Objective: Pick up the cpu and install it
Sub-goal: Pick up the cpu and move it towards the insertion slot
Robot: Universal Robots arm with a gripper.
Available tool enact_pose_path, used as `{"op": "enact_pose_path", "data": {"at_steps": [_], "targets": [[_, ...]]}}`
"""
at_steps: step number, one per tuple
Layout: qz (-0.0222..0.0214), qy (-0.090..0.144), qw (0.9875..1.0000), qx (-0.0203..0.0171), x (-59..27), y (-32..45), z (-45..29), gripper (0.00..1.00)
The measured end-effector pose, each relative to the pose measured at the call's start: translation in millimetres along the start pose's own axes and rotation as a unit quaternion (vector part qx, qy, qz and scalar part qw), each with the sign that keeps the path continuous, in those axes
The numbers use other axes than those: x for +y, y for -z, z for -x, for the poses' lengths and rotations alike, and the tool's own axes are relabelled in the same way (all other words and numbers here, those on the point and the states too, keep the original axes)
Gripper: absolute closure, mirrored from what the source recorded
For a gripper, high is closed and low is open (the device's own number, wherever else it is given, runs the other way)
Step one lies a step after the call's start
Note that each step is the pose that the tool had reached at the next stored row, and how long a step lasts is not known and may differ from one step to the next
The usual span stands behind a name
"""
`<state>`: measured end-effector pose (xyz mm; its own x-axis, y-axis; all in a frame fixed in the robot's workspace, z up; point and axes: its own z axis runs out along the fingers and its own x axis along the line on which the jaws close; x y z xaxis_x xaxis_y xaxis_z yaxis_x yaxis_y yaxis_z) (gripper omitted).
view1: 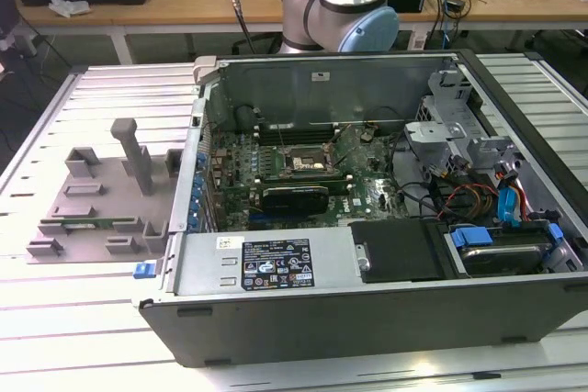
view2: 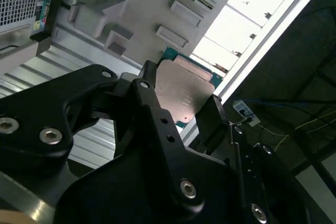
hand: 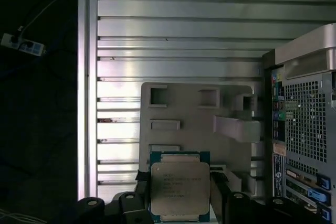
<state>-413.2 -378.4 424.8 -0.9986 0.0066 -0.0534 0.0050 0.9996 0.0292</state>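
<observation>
The tool [view2: 181,100] pinches the cpu [hand: 179,190] by its edges above the grey fixture [hand: 184,108]. With a hold that slim, I reckon it could tilt or slip free.

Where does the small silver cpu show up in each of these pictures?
Second wrist view: the cpu is gripped between the gripper's black fingers, over the grey fixture plate.
First wrist view: the cpu sits between the fingers, over that plate.
Exterior view: the grey fixture plate lies at the exterior view's left, beside the computer case.
Shared landmark: the grey fixture plate.
</observation>
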Motion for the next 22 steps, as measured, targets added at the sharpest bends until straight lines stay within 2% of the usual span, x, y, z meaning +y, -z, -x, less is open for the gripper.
{"op": "enact_pose_path", "data": {"at_steps": [6, 8, 10, 14, 15, 17, 18, 19, 22], "targets": [[-0.0001, 0.000, 1.0000, 0.0003, 0.2, 0.5, 2.0, 0.45], [-0.0001, 0.000, 1.0000, 0.0001, 0.1, -0.2, 11.7, 0.45], [0.0000, 0.000, 1.0000, 0.0000, 0.1, -0.7, 18.3, 0.45], [-0.0001, 0.000, 1.0000, 0.0001, 0.3, -1.8, 42.1, 0.45], [0.0000, 0.000, 1.0000, 0.0000, 0.3, -2.5, 51.8, 0.45], [-0.0001, 0.000, 1.0000, 0.0001, 0.3, -2.7, 58.5, 0.45], [0.0000, 0.000, 1.0000, 0.0001, 0.4, -3.1, 64.1, 0.45], [-0.0001, 0.000, 1.0000, 0.0001, 0.4, -3.6, 74.9, 0.45], [0.0000, 0.000, 1.0000, 0.0001, 0.5, -4.5, 89.2, 0.45]]}}
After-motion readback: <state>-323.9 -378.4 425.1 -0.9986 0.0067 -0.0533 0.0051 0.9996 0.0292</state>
